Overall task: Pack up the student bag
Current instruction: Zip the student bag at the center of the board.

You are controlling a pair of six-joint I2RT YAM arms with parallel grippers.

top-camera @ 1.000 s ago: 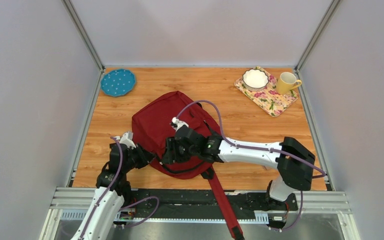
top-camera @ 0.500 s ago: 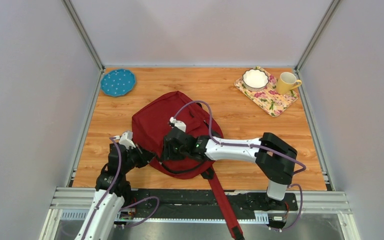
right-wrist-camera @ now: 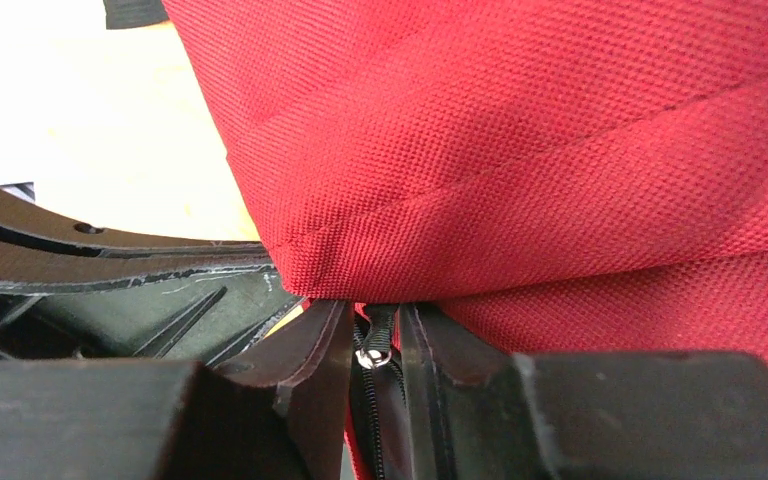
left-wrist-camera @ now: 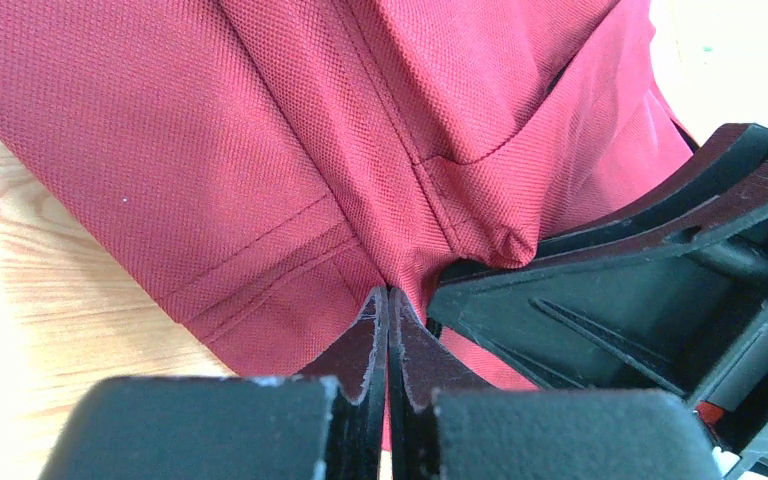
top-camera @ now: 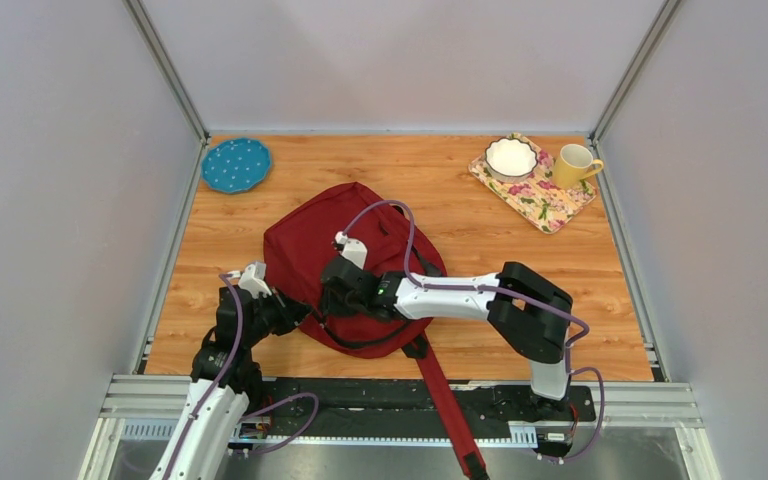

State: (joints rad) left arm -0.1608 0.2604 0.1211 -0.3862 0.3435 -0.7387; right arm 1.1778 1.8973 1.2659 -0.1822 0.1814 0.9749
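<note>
Student bag (top-camera: 310, 245) looks unopened, nothing packed. Left pincer (left-wrist-camera: 388, 296) clamped on its fabric; right pincer (right-wrist-camera: 372, 316) straddles zipper pull (right-wrist-camera: 367, 356), grip unclear.

The bag (top-camera: 330, 240) fills the middle of the table (top-camera: 440, 170) — any pass across the centre meets it. At its near-left edge the left tool (left-wrist-camera: 389, 310) and right tool (right-wrist-camera: 375, 335) crowd close together, leaving no way in between them. The right arm (top-camera: 460, 295) reaches in low over the near-right wood, and a strap (top-camera: 450, 400) trails over the near edge. Bare wood runs along the far side — between the plate (top-camera: 236, 165) at far left and the tray (top-camera: 550, 205), bowl (top-camera: 511, 156) and mug (top-camera: 574, 165) at far right.
</note>
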